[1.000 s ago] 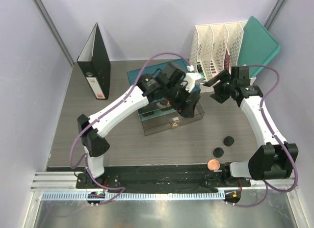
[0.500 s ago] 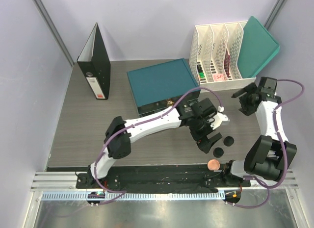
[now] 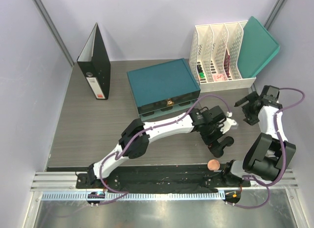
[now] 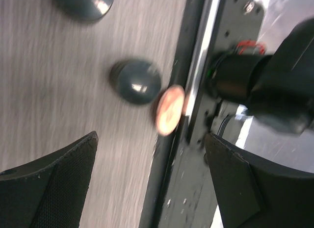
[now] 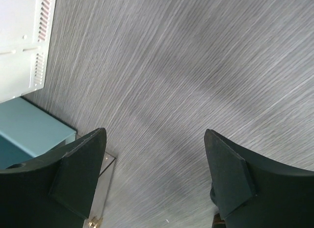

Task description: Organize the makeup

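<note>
Two black round jars [image 4: 136,81] [image 4: 83,2] sit on the grey table, with the peach round disc [image 4: 169,110] beside the nearer one at the table's front edge. My left gripper [image 4: 151,139] is open and empty, hovering just above them; its view is blurred. In the top view the left gripper [image 3: 221,145] covers most of both jars, and the peach disc [image 3: 213,164] lies just in front. My right gripper [image 3: 247,110] is open and empty over bare table at the right [image 5: 156,135]. The clear bottle and the tan tubes are out of view.
The teal drawer box [image 3: 163,83] stands at mid-back with its drawer pulled out. A white file rack [image 3: 221,51] holding the markers and a teal folder stands at the back right. A black binder [image 3: 95,59] stands at the back left. The black rail [image 3: 162,176] runs along the front.
My left arm swung from over the open drawer to the front right above the jars. My right gripper pulled back to the right. The drawer is still open.
</note>
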You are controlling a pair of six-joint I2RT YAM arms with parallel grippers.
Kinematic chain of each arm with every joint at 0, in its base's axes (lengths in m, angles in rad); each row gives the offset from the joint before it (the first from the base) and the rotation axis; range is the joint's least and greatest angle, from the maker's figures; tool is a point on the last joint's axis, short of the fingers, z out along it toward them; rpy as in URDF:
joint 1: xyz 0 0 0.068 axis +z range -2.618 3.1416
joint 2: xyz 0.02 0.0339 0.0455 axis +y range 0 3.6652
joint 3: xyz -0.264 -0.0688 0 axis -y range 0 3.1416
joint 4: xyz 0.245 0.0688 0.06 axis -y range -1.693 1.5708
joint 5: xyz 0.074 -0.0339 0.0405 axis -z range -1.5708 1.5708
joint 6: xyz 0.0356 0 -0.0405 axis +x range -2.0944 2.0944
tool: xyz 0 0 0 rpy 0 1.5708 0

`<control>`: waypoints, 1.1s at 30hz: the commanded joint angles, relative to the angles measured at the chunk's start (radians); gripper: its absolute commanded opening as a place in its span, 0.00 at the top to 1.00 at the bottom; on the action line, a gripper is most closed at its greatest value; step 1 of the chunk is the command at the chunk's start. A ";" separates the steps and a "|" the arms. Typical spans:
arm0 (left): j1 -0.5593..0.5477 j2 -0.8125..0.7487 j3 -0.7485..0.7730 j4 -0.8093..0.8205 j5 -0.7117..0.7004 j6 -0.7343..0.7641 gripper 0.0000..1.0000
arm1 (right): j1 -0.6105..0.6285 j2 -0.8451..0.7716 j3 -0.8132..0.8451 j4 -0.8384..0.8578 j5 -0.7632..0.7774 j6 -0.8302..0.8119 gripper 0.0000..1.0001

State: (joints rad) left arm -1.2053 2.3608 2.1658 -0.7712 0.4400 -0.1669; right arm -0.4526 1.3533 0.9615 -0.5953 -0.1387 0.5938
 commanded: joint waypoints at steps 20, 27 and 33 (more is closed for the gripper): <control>-0.077 0.109 -0.040 0.243 -0.182 -0.040 0.12 | -0.060 -0.008 -0.033 0.066 -0.016 -0.061 0.14; -0.086 0.146 -0.041 0.268 -0.184 -0.074 0.15 | -0.063 0.003 -0.036 0.071 -0.022 -0.054 0.14; -0.086 0.179 -0.023 0.257 -0.244 -0.079 0.26 | -0.066 0.004 -0.044 0.074 -0.029 -0.063 0.14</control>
State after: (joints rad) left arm -1.2835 2.4855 2.1342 -0.4953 0.2485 -0.2302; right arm -0.5110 1.3552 0.9161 -0.5484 -0.1581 0.5507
